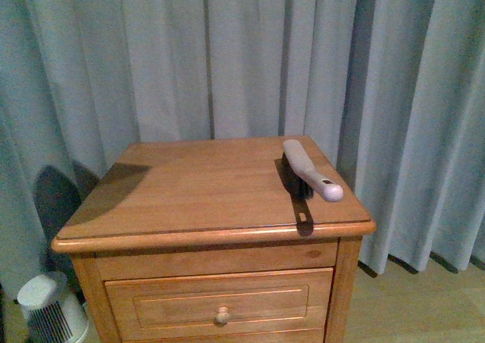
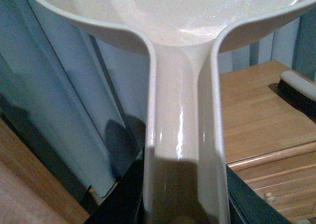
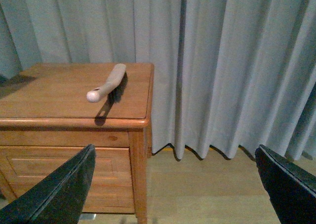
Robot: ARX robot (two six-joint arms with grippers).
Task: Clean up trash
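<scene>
The trash is out of view in every frame. My left gripper (image 2: 183,219) is shut on the handle of the beige dustpan (image 2: 180,115), which fills the left wrist view, held off the left side of the wooden nightstand (image 2: 256,110). A grey hand brush with black bristles (image 1: 309,171) lies on the nightstand top (image 1: 197,184) near its right edge; the brush (image 3: 106,82) shows in the right wrist view too. My right gripper (image 3: 180,184) hangs open over the floor to the right of the nightstand, with nothing between its fingers (image 3: 64,189). Neither arm appears in the front view.
Grey curtains (image 1: 227,55) hang close behind and beside the nightstand. A small white fan-like appliance (image 1: 49,309) stands on the floor at its left. The nightstand has a drawer with a knob (image 1: 222,315). Light wooden floor (image 3: 207,184) lies to the right.
</scene>
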